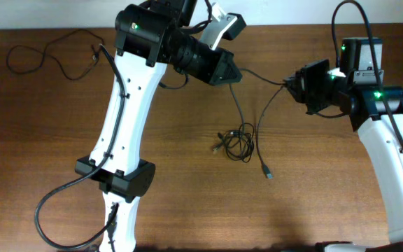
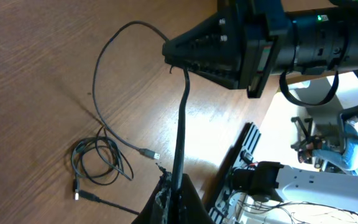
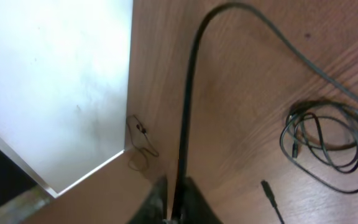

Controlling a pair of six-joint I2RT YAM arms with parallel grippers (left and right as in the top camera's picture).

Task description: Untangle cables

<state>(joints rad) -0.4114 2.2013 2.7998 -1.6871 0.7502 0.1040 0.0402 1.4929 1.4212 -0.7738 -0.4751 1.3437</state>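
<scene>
A thin black cable [image 1: 261,78] hangs slightly slack above the table between my two grippers. My left gripper [image 1: 235,72] is shut on one end of it, and in the left wrist view the strand [image 2: 182,118] runs from my left gripper [image 2: 176,198] up to the right one [image 2: 174,57]. My right gripper [image 1: 290,85] is shut on the same cable [image 3: 185,112], with its jaws [image 3: 176,208] pressed on it. Below lies a small knotted bundle of cables [image 1: 239,139] [image 2: 98,160] [image 3: 325,139]. A loose tail ends in a plug [image 1: 267,173].
Another thin cable [image 1: 44,54] lies in wavy loops at the table's far left corner, also small in the right wrist view [image 3: 139,144]. The left arm's white link [image 1: 121,119] crosses the left half of the table. The table edge [image 3: 86,168] is near.
</scene>
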